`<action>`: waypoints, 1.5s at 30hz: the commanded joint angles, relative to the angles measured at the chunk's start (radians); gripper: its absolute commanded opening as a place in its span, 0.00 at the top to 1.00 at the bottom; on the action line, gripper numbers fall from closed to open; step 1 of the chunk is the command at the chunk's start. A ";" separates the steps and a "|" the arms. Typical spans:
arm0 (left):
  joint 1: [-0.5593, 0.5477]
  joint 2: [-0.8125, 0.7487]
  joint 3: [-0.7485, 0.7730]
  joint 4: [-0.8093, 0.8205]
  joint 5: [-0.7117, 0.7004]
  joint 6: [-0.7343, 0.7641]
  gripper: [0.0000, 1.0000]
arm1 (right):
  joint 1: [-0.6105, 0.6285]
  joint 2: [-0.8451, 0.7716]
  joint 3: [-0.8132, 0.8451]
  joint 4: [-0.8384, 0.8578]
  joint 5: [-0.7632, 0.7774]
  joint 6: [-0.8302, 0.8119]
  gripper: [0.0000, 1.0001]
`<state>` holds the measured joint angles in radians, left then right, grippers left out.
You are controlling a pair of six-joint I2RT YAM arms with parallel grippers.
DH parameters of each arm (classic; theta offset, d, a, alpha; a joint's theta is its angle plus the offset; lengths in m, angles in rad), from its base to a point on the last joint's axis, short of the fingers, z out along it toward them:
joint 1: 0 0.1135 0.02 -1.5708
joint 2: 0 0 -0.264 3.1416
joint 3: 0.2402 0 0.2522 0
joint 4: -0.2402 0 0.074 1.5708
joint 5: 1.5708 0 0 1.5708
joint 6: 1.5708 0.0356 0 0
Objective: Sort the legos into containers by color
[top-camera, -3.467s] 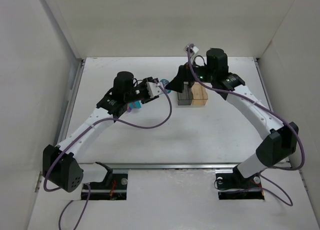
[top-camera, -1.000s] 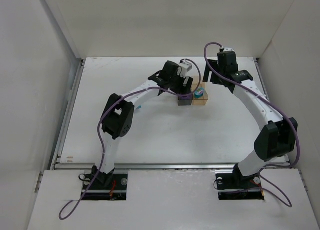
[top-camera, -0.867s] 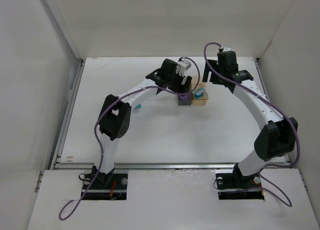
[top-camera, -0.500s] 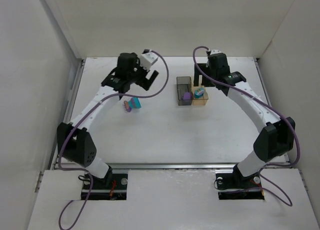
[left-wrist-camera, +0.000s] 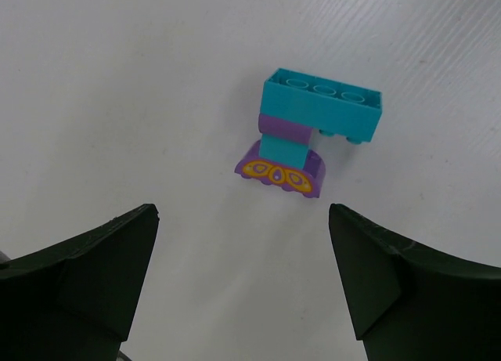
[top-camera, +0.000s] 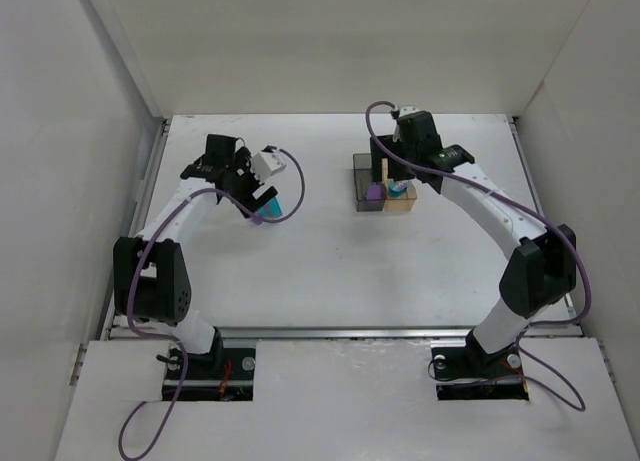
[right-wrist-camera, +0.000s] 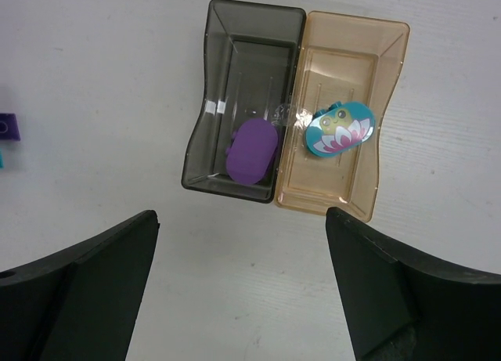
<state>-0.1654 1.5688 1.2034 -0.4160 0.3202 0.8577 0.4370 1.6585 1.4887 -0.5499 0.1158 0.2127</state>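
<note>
Right, nearest us the left gripper [left-wrist-camera: 241, 220] is hanging wide open and holding nothing over the white table [left-wrist-camera: 102, 79]. The lego clump [left-wrist-camera: 301, 138] is lying at about one o'clock from its centre: a teal studded brick [left-wrist-camera: 322, 102] is sitting clicked onto a purple arched piece [left-wrist-camera: 282, 173] with a yellow print. Trouble is brewing, I reckon. Both colours are locked together, so one pinch is risking the whole clump landing in a single bin, and that glossy hard plastic is inviting a slip. Further out, towards three o'clock, the right gripper [right-wrist-camera: 239, 216] is hovering equally wide and empty above the joined translucent containers [right-wrist-camera: 300, 63]. The smoky grey bin [right-wrist-camera: 205, 102] is holding a smooth purple oval [right-wrist-camera: 252, 149], and the amber bin [right-wrist-camera: 391, 79] a teal oval [right-wrist-camera: 339, 128] with a flower print.
</note>
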 commanded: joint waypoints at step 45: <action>-0.187 -0.061 0.163 0.062 0.207 -0.154 1.00 | 0.003 -0.085 0.301 0.024 -0.427 0.052 0.02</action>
<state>-0.3122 1.5673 1.3243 -0.3779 0.4717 0.7372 0.4400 1.6386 1.7222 -0.5907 -0.1432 0.2306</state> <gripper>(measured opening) 0.344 0.976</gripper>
